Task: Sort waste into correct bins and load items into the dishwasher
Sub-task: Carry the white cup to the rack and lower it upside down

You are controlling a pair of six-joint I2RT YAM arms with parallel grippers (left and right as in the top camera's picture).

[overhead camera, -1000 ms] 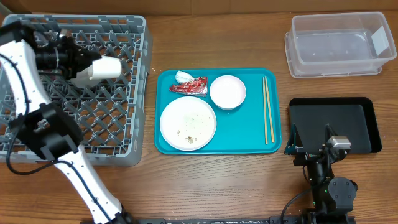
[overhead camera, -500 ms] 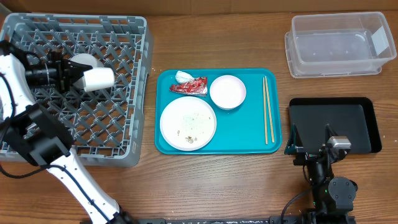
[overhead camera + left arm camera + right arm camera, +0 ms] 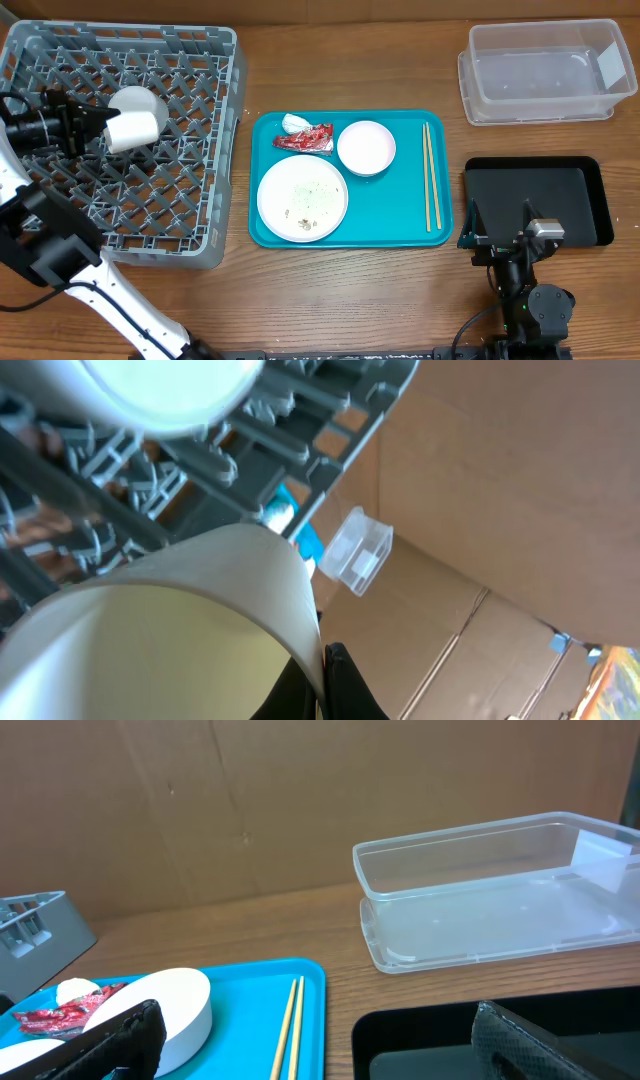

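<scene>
My left gripper point(image 3: 100, 133) is shut on the rim of a small white cup point(image 3: 130, 130) and holds it on its side over the grey dish rack point(image 3: 190, 170), next to a pale bowl point(image 3: 142, 100) in the rack. In the left wrist view the cup wall point(image 3: 180, 630) is pinched between the black fingers point(image 3: 350, 685). The teal tray point(image 3: 390, 215) holds a white plate point(image 3: 302, 197) with crumbs, a pinkish-white bowl point(image 3: 366, 147), a red foil wrapper point(image 3: 305, 138), a white paper wad point(image 3: 292, 123) and chopsticks point(image 3: 430, 175). My right gripper point(image 3: 500, 228) is open and empty over the black tray point(image 3: 585, 190).
A clear plastic tub point(image 3: 545, 70) stands at the back right, also in the right wrist view point(image 3: 490, 890). That view also shows the chopsticks point(image 3: 290, 1030), the bowl point(image 3: 170, 1005) and the rack corner point(image 3: 30, 925). A cardboard wall runs behind the table.
My left gripper has carried the cup leftward over the rack, ending beside the pale bowl. The right arm has not moved.
</scene>
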